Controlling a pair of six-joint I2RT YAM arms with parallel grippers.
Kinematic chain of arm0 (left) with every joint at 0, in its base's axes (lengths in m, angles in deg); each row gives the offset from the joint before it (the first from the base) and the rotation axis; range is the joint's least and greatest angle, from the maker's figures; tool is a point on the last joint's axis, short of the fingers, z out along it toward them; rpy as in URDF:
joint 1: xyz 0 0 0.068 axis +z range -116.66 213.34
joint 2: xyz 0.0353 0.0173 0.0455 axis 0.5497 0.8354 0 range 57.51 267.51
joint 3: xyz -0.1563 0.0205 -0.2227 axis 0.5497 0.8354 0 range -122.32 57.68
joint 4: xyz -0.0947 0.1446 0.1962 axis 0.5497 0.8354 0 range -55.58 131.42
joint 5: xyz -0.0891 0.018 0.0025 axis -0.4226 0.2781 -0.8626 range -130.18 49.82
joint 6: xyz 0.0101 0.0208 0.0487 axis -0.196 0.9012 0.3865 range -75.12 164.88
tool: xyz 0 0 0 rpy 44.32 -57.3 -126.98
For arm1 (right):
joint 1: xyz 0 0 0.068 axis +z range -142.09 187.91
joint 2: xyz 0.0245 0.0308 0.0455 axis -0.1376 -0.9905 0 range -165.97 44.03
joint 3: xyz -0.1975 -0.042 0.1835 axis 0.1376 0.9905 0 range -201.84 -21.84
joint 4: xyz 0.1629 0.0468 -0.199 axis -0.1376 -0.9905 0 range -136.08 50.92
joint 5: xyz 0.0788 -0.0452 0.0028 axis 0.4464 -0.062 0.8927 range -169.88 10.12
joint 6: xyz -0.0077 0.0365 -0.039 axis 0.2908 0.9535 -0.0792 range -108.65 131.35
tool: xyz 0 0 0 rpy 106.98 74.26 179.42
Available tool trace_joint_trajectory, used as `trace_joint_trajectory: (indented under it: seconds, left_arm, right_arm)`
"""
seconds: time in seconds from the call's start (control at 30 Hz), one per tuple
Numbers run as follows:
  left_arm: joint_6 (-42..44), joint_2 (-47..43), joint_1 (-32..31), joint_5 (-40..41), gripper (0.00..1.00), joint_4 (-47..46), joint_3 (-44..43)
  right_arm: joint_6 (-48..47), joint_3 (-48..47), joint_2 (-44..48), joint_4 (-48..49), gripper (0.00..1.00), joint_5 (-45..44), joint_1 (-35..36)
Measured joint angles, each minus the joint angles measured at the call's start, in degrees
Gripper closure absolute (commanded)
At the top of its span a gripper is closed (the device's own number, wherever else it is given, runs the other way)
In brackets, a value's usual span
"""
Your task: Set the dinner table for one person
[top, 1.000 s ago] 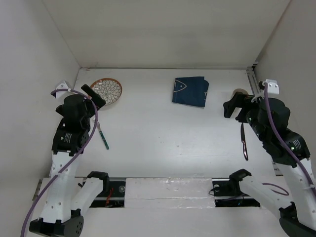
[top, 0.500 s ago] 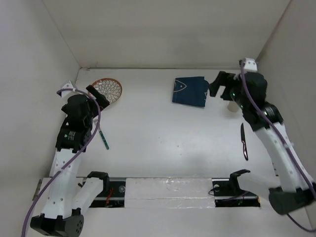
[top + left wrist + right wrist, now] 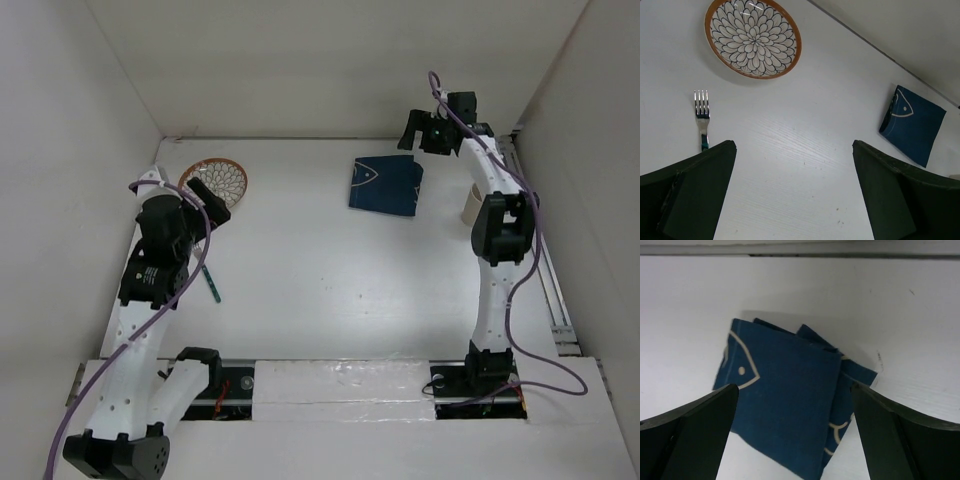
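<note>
- My right tool (image 3: 795,387) is spread wide and holds nothing; it hangs over the folded blue cloth (image 3: 785,410), one finger showing on each side of it in the wrist view
- The blue cloth lies flat on the counter (image 3: 330,290), towards the far wall, its folded layers fanned out at the right edge
- My left tool (image 3: 794,145) is also wide and empty, raised over the counter's left side
- Ahead of it sits the flower-patterned plate (image 3: 753,38) with an orange rim; the fork (image 3: 702,112) lies near the plate, tines towards it, apart from it
- A pale cup (image 3: 470,205) stands just beside my right arm, partly hidden by it
- The white counter carries everything, and its middle is bare
</note>
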Motion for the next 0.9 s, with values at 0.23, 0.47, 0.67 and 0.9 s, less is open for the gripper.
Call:
trace_joint_trajectory:
  seconds: [0.23, 0.47, 0.67, 0.9]
  left_arm:
    - [0.76, 1.90, 0.00, -1.99, 0.00, -0.20, 0.00]
    - [0.96, 2.69, 0.00, -2.40, 0.00, -0.31, 0.00]
    - [0.96, 3.28, 0.00, -2.60, 0.00, -0.48, 0.00]
    - [0.96, 3.65, 0.00, -3.08, 0.00, -0.50, 0.00]
  right_arm:
    - [0.13, -6.73, -7.61, -3.32, 0.02, 2.32, -1.49]
    - [0.31, -7.89, -8.63, -3.87, 0.10, 3.54, -1.40]
    - [0.33, -7.89, -9.97, -3.87, 0.12, 3.96, -1.20]
    - [0.31, -7.89, -12.48, -4.66, 0.24, 4.26, -1.07]
